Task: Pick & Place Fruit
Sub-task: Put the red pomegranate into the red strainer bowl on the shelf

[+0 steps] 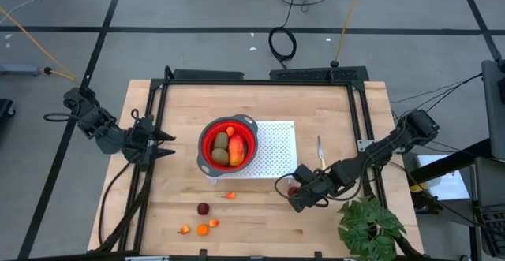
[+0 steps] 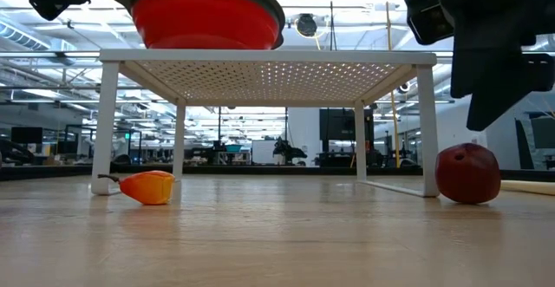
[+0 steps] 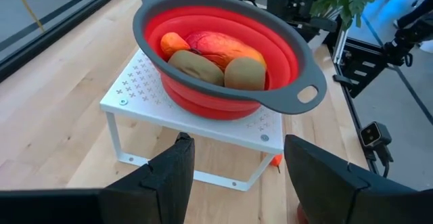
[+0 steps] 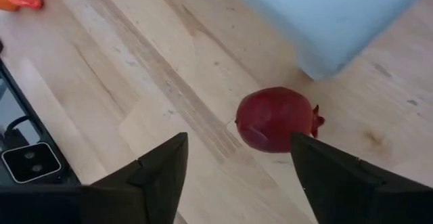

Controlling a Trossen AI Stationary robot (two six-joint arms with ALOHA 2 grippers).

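Observation:
A red bowl [image 1: 227, 144] with a grey rim stands on a white perforated rack [image 1: 272, 147]. It holds a red-orange mango-like fruit [image 3: 223, 47], two olive-brown ovals [image 3: 245, 73] and an orange piece [image 3: 174, 43]. My left gripper [image 1: 167, 146] waits open to the left of the bowl. My right gripper [image 4: 237, 176] is open and slants down just above a dark red ball [image 4: 277, 119]. The ball lies on the table by the rack's near right leg, ahead of the fingers and apart from them. Another dark red ball [image 1: 203, 209] and orange bits [image 1: 203, 230] lie near the front edge.
A yellow-handled knife [image 1: 319, 152] lies right of the rack. A green leafy plant [image 1: 367, 225] stands at the near right corner, close to my right arm. An orange bit [image 2: 149, 187] lies by the rack's near left leg. Black frame rails [image 1: 150, 174] run along the table's sides.

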